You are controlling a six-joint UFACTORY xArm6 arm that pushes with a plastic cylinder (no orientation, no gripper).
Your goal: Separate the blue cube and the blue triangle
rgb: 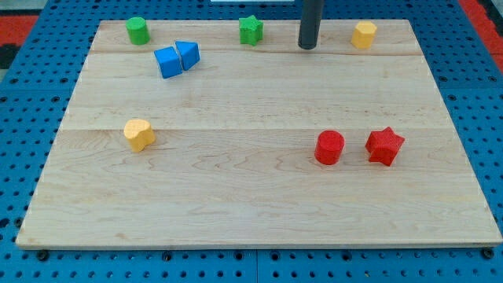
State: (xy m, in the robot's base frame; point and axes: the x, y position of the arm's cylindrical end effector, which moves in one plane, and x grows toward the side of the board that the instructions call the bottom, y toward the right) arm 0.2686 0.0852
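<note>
The blue cube (168, 62) and the blue triangle (188, 54) lie touching each other near the view's top left of the wooden board (251, 196). The cube is on the left, the triangle on its right. My tip (307, 46) stands near the board's top edge, well to the right of both blue blocks, between the green star and the yellow hexagon. It touches no block.
A green cylinder (137, 31) sits at the top left, a green star (251, 30) at top centre, a yellow hexagon (364, 34) at top right. A yellow heart (139, 134) lies at mid left. A red cylinder (329, 148) and red star (384, 145) lie at right.
</note>
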